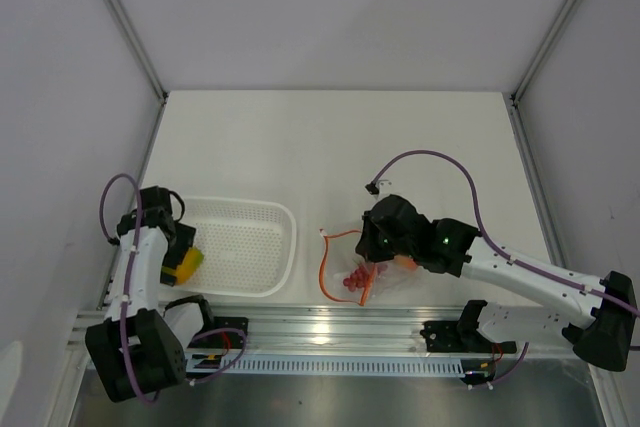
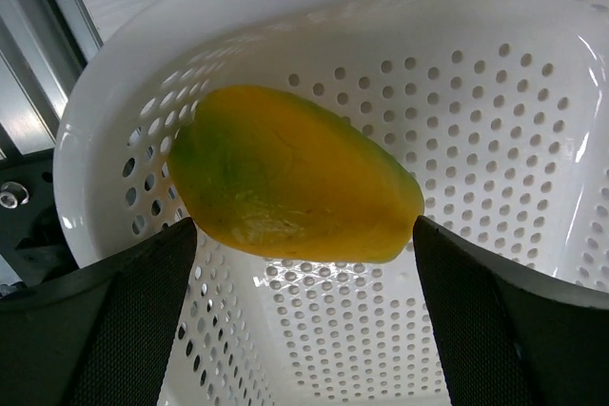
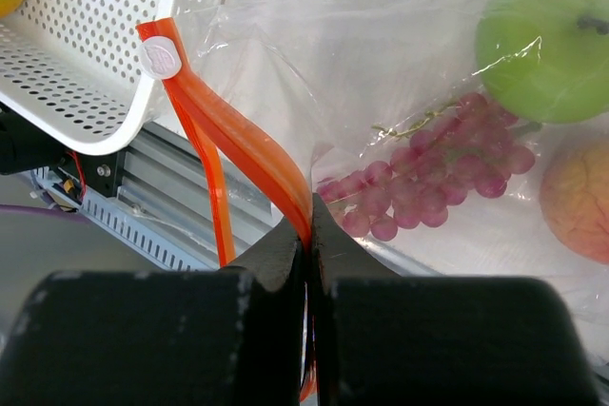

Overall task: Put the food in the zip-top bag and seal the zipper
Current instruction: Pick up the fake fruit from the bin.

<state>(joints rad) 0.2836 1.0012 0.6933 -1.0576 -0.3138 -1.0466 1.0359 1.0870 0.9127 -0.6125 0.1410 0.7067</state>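
Right tool (image 3: 309, 227) pinches orange zipper (image 3: 243, 145); clear bag (image 3: 362, 73) holds grapes (image 3: 428, 178), apple (image 3: 542, 54), peach (image 3: 580, 202)

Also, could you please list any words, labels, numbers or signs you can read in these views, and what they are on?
None can be read.
The white slider on the zipper bears a faint raised mark, too blurred to read.
The mango, basket and bag show no print.

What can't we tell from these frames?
- Top external: the right gripper covers most of the zip-top bag; apple not visible there.
- Right wrist: peach cut by the frame edge; zipper below the jaws hidden.
- Left wrist: mango hides the basket floor beneath it.
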